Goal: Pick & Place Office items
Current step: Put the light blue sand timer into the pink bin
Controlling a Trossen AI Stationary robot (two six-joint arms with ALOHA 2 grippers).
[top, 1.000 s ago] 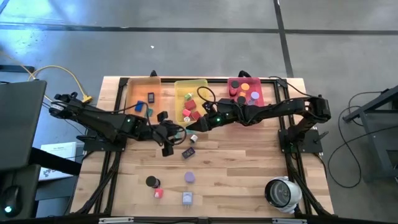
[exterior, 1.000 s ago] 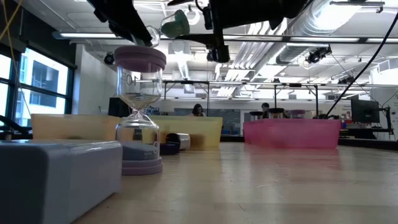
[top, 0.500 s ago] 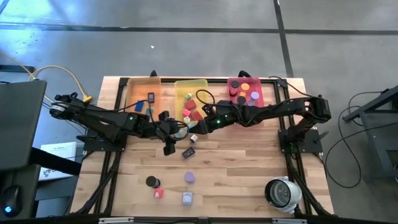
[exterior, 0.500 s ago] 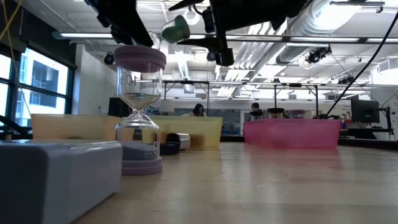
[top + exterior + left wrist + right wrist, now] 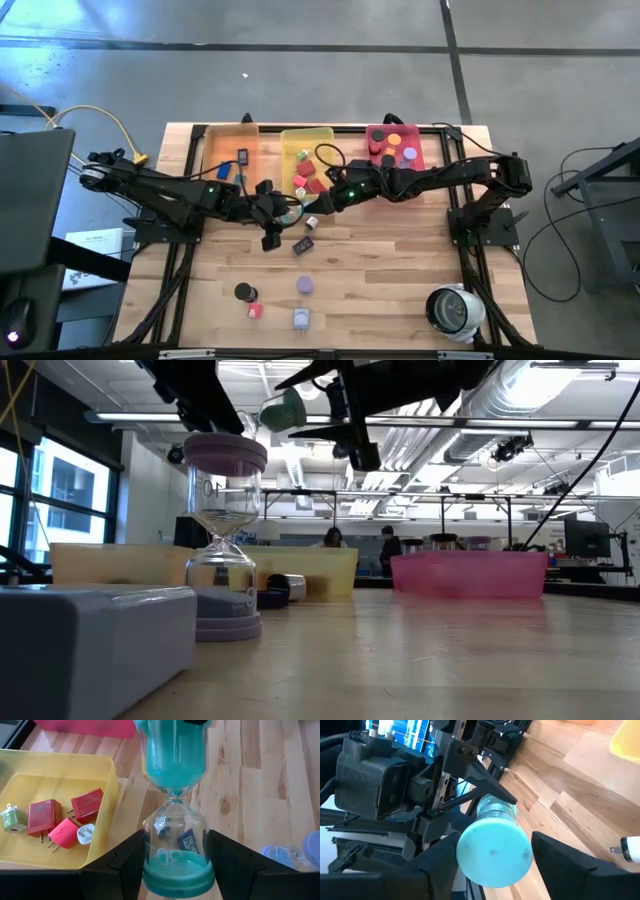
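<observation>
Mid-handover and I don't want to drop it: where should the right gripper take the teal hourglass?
Probably the free teal cap, the end facing the right gripper, coming in along the axis of the teal hourglass. The left gripper clamps the opposite bulb, and the thin glass waist looks fragile.

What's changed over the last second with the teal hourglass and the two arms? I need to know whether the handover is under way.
The left gripper held the teal sand-timer with clear glass nearly still near the right gripper, whose fingers now flank its free cap and are narrowing, not yet visibly gripping. In the low view the timer drifted slightly down. The left grip, the yellow tray with its chargers and the lavender hourglass stayed put.
</observation>
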